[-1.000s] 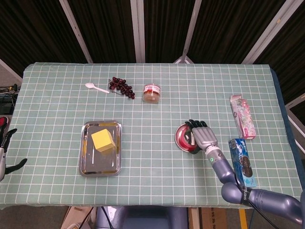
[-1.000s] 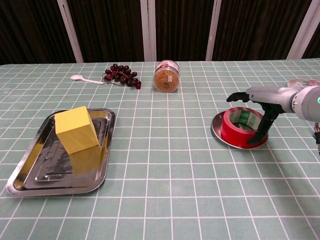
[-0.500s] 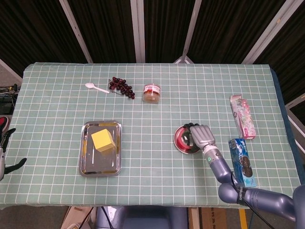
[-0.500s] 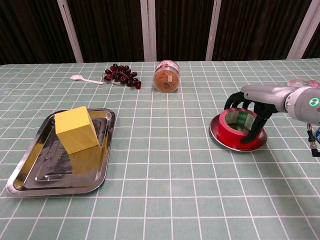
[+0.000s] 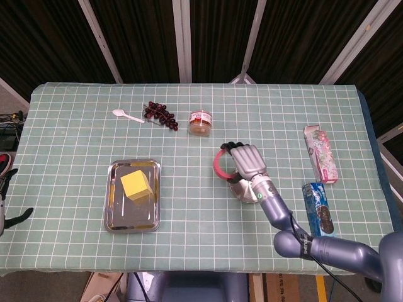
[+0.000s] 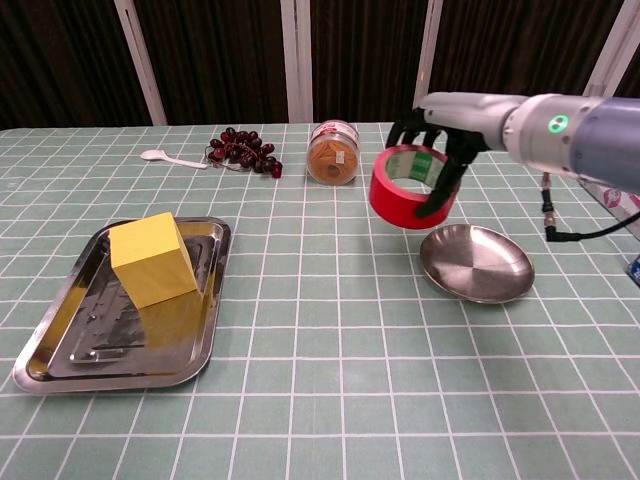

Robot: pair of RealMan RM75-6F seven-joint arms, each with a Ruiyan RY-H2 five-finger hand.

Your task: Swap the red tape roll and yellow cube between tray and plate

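Gripping the red tape roll [image 6: 411,187] in the right hand [image 6: 437,150], fingers [image 6: 442,180] curled over its top rim and down its far side. Held clear of the bench [image 6: 330,330], tilted, up and to the left of the plate [image 6: 476,263]. Seen from the head view as a red ring [image 5: 221,165] at the left edge of the right hand [image 5: 247,161], with the plate [image 5: 242,191] partly hidden beneath the wrist.

Lay bare and shiny, the plate, on the green checked cloth, right of centre. Sat in the metal tray [image 6: 60,345] on the left side of the bench: the yellow cube [image 6: 152,258], tilted, toward the tray's far end. Same cube [image 5: 136,185] and tray [image 5: 133,220] visible from above.

Rested along the far part of the bench: a white plastic spoon [image 6: 172,157], a bunch of dark grapes [image 6: 243,149] just beside it, and a small jar with a red-labelled lid [image 6: 333,153] lying on its side, near the lifted roll. Lay at the right edge in the head view: a pink patterned packet [image 5: 320,153] and, nearer, a blue biscuit packet [image 5: 318,212].

Showed only at the far left edge of the head view, off the bench: the left hand [image 5: 7,195], dark fingers apart, holding nothing.
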